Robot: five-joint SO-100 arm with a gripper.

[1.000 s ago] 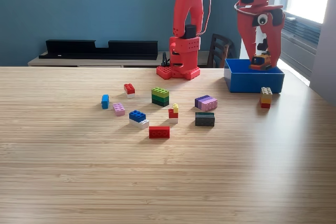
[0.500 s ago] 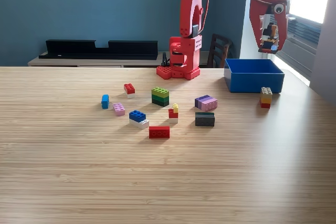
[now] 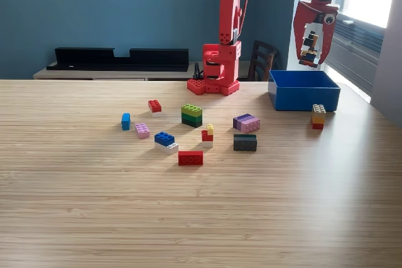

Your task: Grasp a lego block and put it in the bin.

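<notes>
Bin (image 3: 304,97) under raised end effector (image 3: 310,54).

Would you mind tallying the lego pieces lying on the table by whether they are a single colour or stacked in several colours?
Single colour: 4 — red block, dark block, light blue block, pink block.
Several colours: 6 — red-white, green, blue-white, red-yellow, purple, tan-orange-red.
Total: 10
</notes>
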